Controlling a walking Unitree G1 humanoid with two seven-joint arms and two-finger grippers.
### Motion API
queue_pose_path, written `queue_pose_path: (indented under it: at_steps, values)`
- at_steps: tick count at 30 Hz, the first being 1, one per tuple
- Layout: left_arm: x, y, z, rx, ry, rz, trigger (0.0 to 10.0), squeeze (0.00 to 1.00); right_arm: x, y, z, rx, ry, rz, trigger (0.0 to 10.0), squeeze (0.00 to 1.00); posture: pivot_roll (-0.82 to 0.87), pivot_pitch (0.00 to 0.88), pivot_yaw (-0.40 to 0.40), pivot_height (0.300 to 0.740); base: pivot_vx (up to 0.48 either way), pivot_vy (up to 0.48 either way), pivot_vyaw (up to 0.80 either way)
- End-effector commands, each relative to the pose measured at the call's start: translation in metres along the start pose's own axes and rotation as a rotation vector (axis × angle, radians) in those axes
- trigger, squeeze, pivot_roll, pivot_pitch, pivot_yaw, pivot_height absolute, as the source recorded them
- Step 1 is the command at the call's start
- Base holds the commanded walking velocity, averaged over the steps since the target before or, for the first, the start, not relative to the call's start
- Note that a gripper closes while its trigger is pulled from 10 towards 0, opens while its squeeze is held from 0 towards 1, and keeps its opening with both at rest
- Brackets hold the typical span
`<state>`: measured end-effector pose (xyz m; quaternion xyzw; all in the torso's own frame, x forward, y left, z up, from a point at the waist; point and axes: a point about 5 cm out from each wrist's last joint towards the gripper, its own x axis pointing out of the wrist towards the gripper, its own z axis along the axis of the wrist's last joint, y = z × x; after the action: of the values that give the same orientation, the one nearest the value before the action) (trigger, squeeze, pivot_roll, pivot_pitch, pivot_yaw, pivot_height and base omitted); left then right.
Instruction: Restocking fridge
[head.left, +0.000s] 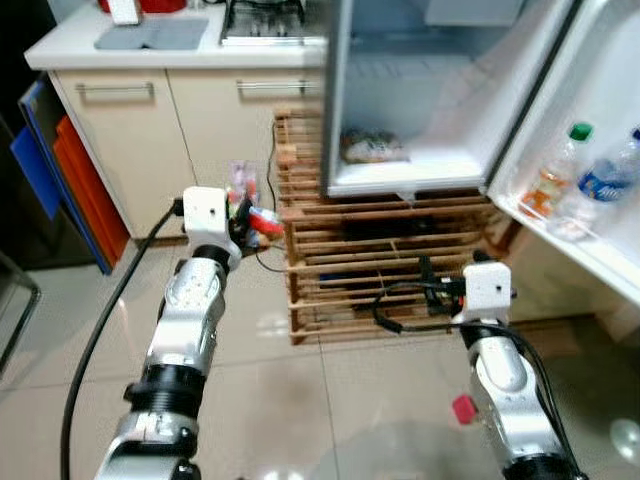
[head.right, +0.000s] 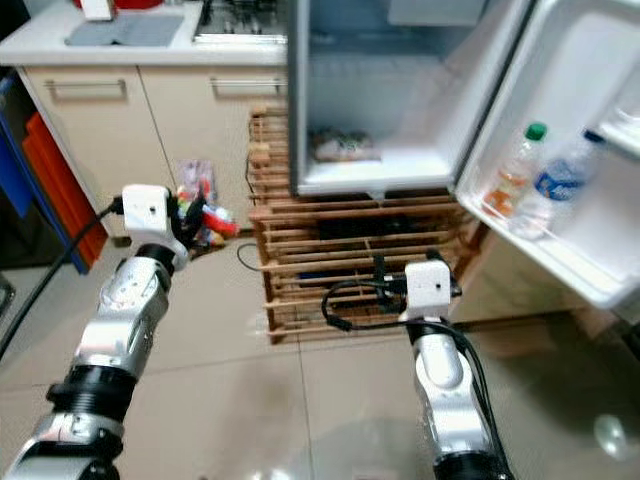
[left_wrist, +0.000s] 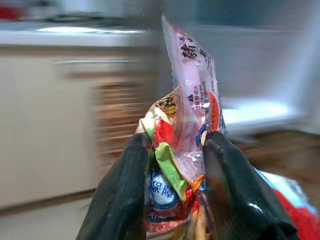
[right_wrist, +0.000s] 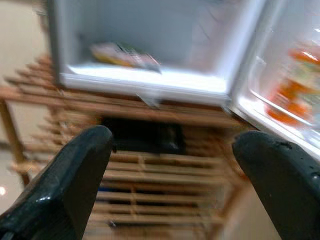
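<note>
Our left gripper (left_wrist: 172, 165) pinches a crinkled snack packet (left_wrist: 192, 107), held up in front of the cabinet and left of the open fridge (head.left: 400, 90). Our right gripper (right_wrist: 172, 165), fingers spread with nothing between them, faces the wooden rack (head.left: 380, 260) under the fridge. A packet (head.left: 372, 147) lies on the fridge shelf; two bottles (head.left: 580, 180) stand in the door.

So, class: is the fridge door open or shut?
Open: the fridge door is swung wide, showing two bottles on its shelf and a packet inside.
</note>
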<state>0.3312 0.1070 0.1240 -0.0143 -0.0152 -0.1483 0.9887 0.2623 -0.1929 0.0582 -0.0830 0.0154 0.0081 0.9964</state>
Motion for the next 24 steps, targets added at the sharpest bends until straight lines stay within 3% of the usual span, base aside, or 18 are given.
queue_pose_path:
  at_steps: [1,22,24]
  values:
    - [0.0025,0.0022,0.0199,0.037,-0.090,-0.025,10.0,0.00,0.0033,0.0064,0.0067,0.019,-0.028,0.028,10.0,0.00,-0.12,0.000,0.024,0.740,0.480,0.000,0.00]
    - [0.0085,-0.0012,0.0225,0.032,-0.089,-0.076,10.0,0.00,0.0061,0.0068,0.0103,0.022,-0.030,0.013,10.0,0.00,-0.13,0.000,0.026,0.740,0.480,0.000,0.00]
    - [0.0080,-0.0002,0.0246,0.066,-0.105,-0.078,10.0,0.00,0.0065,0.0082,0.0113,0.018,-0.033,0.018,10.0,0.00,-0.14,0.000,0.029,0.740,0.480,0.000,0.00]
